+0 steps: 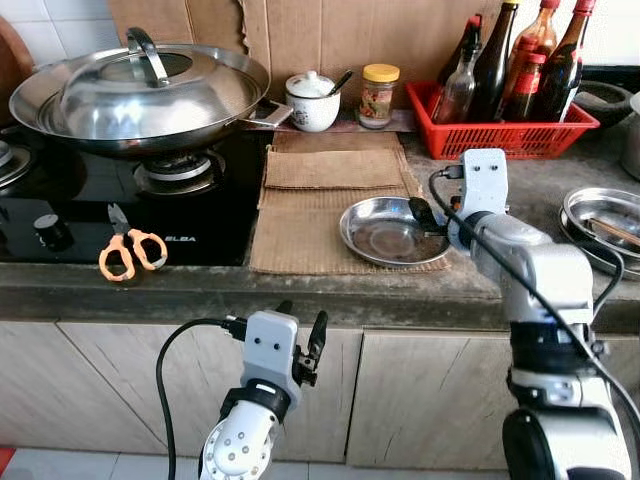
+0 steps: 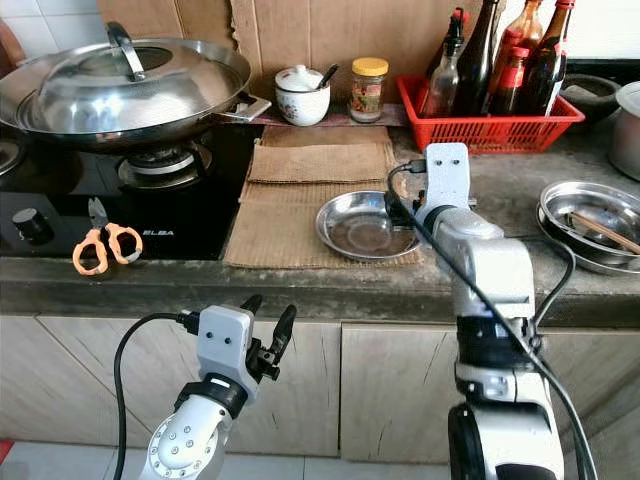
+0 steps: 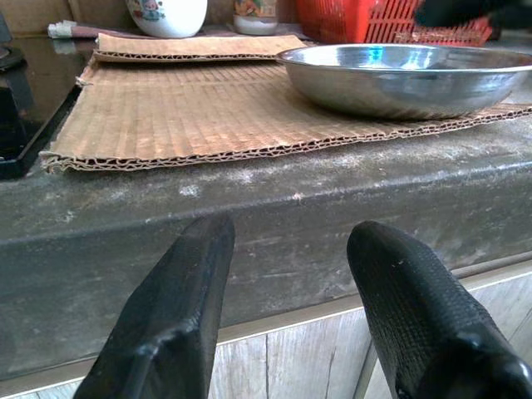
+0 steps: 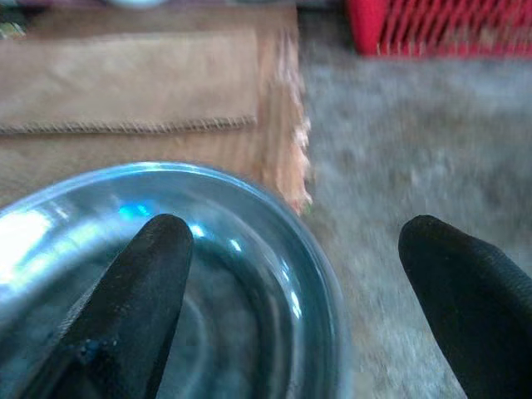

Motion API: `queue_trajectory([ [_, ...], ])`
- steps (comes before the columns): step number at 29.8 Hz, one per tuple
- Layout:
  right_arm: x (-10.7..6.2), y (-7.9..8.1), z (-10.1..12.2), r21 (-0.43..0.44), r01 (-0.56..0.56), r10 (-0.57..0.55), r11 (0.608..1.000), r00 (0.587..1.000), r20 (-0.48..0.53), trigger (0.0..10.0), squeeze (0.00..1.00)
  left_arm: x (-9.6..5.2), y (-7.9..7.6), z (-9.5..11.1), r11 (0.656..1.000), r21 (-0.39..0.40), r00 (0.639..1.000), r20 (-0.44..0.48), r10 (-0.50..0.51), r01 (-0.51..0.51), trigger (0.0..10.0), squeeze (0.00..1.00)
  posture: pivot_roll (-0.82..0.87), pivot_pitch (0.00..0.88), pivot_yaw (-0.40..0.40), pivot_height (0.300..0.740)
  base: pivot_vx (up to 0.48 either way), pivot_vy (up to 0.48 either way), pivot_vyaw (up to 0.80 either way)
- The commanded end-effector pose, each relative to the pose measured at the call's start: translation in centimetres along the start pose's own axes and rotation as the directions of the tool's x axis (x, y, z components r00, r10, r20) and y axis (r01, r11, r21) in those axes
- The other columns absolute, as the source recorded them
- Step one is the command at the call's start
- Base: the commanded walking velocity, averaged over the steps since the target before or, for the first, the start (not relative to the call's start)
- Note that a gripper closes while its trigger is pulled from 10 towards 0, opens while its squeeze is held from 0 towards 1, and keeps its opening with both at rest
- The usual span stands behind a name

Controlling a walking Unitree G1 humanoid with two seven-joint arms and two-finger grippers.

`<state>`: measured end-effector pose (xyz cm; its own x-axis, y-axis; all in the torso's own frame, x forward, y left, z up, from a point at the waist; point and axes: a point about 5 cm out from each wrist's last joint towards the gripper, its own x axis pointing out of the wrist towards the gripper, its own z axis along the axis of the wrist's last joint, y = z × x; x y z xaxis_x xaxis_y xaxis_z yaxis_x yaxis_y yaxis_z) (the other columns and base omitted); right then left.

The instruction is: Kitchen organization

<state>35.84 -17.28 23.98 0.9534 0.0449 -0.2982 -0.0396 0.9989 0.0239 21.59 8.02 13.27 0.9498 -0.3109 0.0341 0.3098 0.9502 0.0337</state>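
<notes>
Two open fingers of the right pincer straddle the rim of the steel dish on cardboard near the bench's front edge. Nothing is lifted yet; the open left pincer waits below.

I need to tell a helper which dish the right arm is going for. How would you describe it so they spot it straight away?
Find the black stove with the big lidded wok; beside it lies a cardboard mat. The steel dish sits on the mat's near right corner, with the right tool open over its rim. Unlike the steel plate farther right, it holds no chopsticks.
</notes>
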Motion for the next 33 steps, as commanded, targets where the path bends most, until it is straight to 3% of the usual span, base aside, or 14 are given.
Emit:
queue_trajectory([
  [1,0.1,-0.3,0.3,0.004,0.007,-0.007,1.000,1.000,-0.030,10.0,0.00,-0.1,0.0,0.3,1.000,-0.002,1.000,0.007,0.001,-0.001,10.0,0.00,0.08,0.090,-0.036,0.740,0.000,0.000,0.00],
  [11,0.4,-0.6,0.2,0.006,0.008,-0.007,1.000,0.994,-0.105,10.0,0.00,-0.1,0.0,0.3,1.000,-0.001,1.000,0.005,0.003,-0.003,10.0,0.00,0.08,0.089,-0.036,0.740,0.000,0.000,0.00],
  [16,0.4,-0.1,-0.7,0.034,-0.070,0.076,0.997,0.971,-0.225,10.0,0.00,-0.1,0.0,0.2,1.000,0.005,1.000,0.000,0.002,-0.002,10.0,0.00,0.08,0.092,-0.037,0.740,0.000,0.000,0.00],
  [21,0.3,-0.2,-0.9,0.024,-0.074,0.078,0.997,0.962,-0.260,10.0,0.00,-0.2,0.0,0.2,1.000,0.007,1.000,-0.001,0.005,-0.005,10.0,0.00,0.08,0.092,-0.037,0.740,0.000,0.000,0.00],
  [22,0.3,-0.2,-0.9,0.024,-0.077,0.080,0.997,0.960,-0.267,1.5,0.00,-0.2,0.0,0.1,1.000,0.007,1.000,-0.002,0.005,-0.005,10.0,0.00,0.08,0.092,-0.037,0.740,0.000,0.000,0.00],
  [23,0.3,-0.2,-1.0,0.029,-0.079,0.084,0.996,0.958,-0.274,0.0,0.00,-0.2,0.0,0.1,1.000,0.007,1.000,-0.002,0.005,-0.005,10.0,0.00,0.08,0.092,-0.037,0.740,0.000,0.000,0.00],
  [33,0.3,-0.2,-1.2,0.063,-0.058,0.074,0.996,0.954,-0.292,0.0,0.00,-0.2,0.0,0.1,1.000,0.009,1.000,-0.004,0.008,-0.008,10.0,0.00,0.08,0.093,-0.038,0.740,0.000,0.000,0.00],
])
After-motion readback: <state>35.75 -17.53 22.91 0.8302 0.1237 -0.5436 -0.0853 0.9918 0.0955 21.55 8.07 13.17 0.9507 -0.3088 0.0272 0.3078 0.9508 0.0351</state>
